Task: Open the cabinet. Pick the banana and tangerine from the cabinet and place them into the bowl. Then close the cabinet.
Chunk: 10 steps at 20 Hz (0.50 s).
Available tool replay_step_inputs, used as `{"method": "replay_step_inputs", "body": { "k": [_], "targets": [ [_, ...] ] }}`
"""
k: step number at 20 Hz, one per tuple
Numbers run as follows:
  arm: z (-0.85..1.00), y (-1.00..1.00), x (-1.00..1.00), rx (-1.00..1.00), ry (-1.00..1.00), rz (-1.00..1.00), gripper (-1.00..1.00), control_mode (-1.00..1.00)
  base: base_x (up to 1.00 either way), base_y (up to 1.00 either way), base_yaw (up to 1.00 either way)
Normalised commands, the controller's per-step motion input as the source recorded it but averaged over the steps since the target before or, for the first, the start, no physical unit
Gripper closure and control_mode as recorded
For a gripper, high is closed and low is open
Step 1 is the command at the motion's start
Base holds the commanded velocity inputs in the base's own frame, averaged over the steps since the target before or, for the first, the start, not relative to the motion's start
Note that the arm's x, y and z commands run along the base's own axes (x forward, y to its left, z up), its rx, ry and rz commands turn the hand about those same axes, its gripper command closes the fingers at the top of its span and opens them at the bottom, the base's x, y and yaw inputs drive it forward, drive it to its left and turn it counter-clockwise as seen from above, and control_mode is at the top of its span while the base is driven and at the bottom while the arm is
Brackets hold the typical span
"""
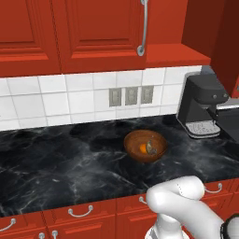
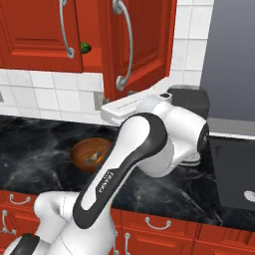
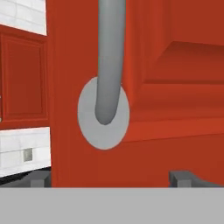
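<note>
Hand view looks straight at the lower end of a long silver handle and its round mount on a red cabinet door, with the two dark fingertips just rising at the bottom edge, spread wide apart and holding nothing; the handle's foot sits above and between them, close in front but not between the tips themselves. The right base view shows the cabinet with its right-hand door swung out toward the robot and the arm's hand reaching up just beneath that door's lower edge, while a small green ball shows in the gap between the two doors. In the left base view the wooden bowl sits on the dark marble counter below, and inside it lie the tangerine and the darker banana, side by side. With both fruits in the bowl, I judge the picking and placing finished and the closing of the cabinet to be the step in hand. The next move calls for the hand to press against the open door near the handle, or to close the fingers around the bar, and to swing the door back along its arc until it sits flush with its neighbour, keeping the wrist clear of the door's bottom edge
</note>
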Motion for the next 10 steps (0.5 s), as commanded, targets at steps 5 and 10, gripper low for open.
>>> {"method": "replay_step_inputs", "body": {
  "k": [5, 10],
  "targets": [
    [-0.22, 0.98, 1.0, 0.0, -0.01, -0.11, -1.0, -1.0, 0.0, 0.0, 0.0],
    [-0.28, 0.81, 1.0, 0.0, -0.01, -0.14, -1.0, -1.0, 0.0, 0.0, 0.0]
  ]
}}
